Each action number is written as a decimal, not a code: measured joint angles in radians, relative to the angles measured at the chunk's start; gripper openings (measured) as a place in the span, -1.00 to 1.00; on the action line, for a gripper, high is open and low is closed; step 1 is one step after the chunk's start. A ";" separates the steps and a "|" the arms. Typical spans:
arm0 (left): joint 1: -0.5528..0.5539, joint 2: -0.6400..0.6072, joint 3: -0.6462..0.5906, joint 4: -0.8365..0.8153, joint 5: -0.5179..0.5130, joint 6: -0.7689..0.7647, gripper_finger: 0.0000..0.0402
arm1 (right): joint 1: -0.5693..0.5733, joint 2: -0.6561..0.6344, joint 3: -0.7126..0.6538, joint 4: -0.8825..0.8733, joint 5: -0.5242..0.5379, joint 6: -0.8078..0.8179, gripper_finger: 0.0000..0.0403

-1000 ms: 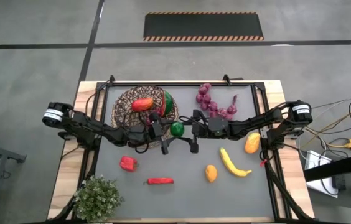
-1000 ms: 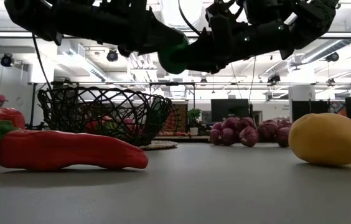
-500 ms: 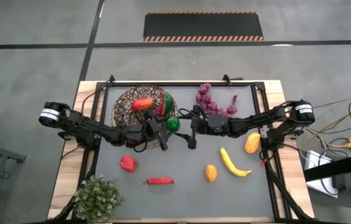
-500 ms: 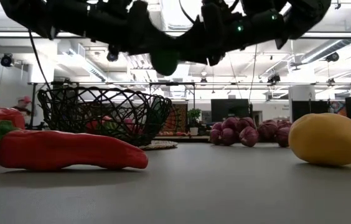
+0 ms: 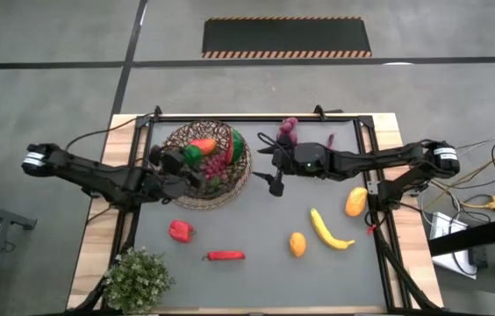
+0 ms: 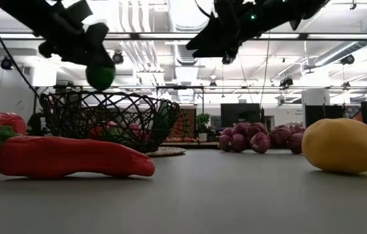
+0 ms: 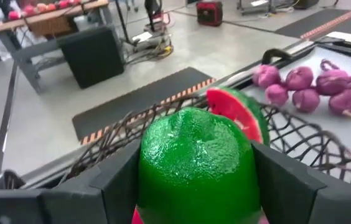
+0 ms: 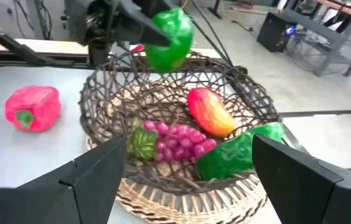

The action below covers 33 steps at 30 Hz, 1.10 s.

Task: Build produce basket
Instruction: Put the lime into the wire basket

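From straight above, the basket (image 5: 205, 164) sits at the far left part of the table (image 5: 256, 263), and the left gripper (image 5: 190, 158) hangs over it, pinching a green pepper (image 5: 191, 154) you can barely make out from here. A grape bunch (image 5: 215, 165), a reddish-orange fruit (image 5: 202, 145) and a watermelon slice (image 5: 235, 145) are already inside. The right gripper (image 5: 274, 180) floats just beside the basket with its fingers spread and nothing between them. Loose on the table: red pepper (image 5: 180, 230), chili (image 5: 225, 255), banana (image 5: 328, 230), two orange-yellow fruits (image 5: 297, 243) and red onions (image 5: 288, 132) at the far edge. A potted plant (image 5: 138, 277) sits at the near left corner.

Down at table level you get what the top view hides: the green pepper (image 6: 100, 73) is clearly up in the air above the basket (image 6: 108, 119) rim, not touching it.

Left wrist view fills up with the pepper (image 7: 197, 163) clamped between both fingers (image 7: 116, 183), watermelon (image 7: 236, 113) just behind it.

Right wrist view looks across at the whole thing, pepper (image 8: 169, 37) held over the grapes (image 8: 178, 142), its own fingers (image 8: 91, 168) wide apart.
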 joint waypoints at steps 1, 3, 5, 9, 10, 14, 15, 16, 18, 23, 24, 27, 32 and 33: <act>0.000 -0.002 -0.002 -0.008 -0.001 -0.010 0.21 | -0.004 0.000 0.000 0.005 0.000 0.002 0.62; 0.000 0.008 -0.002 -0.008 -0.008 -0.014 0.21 | -0.009 0.000 -0.002 0.003 0.000 0.002 0.62; 0.000 0.023 -0.002 -0.012 -0.010 -0.014 0.21 | -0.010 0.006 -0.003 0.004 0.000 0.011 0.62; 0.009 0.059 -0.002 -0.021 -0.015 -0.014 0.22 | -0.013 0.013 -0.004 0.002 0.000 0.026 0.62; 0.013 0.067 -0.002 -0.028 -0.018 -0.015 0.22 | -0.013 0.014 -0.004 0.000 0.001 0.035 0.62; 0.043 0.098 -0.002 -0.063 -0.037 -0.015 0.22 | -0.013 0.013 -0.005 -0.056 0.016 0.042 0.62; 0.054 0.104 -0.002 -0.071 -0.038 -0.015 0.22 | -0.014 0.011 -0.005 -0.071 0.016 0.046 0.62; 0.066 0.113 -0.002 -0.075 -0.040 -0.016 0.22 | -0.015 0.011 -0.005 -0.079 0.016 0.051 0.62; 0.085 0.131 -0.002 -0.078 -0.040 -0.016 0.22 | -0.015 0.006 -0.005 -0.092 0.016 0.053 0.62; 0.159 0.171 -0.002 -0.106 -0.040 -0.015 0.22 | -0.015 0.004 -0.006 -0.098 0.016 0.062 0.62; 0.178 0.179 -0.002 -0.111 -0.040 -0.016 0.22 | -0.016 0.004 -0.005 -0.099 0.016 0.063 0.62; 0.239 0.214 -0.002 -0.114 -0.022 -0.018 0.22 | -0.017 -0.001 -0.006 -0.129 0.016 0.069 0.62; 0.298 0.284 -0.002 -0.112 0.065 -0.093 0.22 | -0.017 -0.057 -0.006 -0.248 0.016 0.093 0.62; 0.301 0.297 -0.002 -0.112 0.067 -0.106 0.22 | -0.017 -0.072 -0.006 -0.257 0.016 0.098 0.62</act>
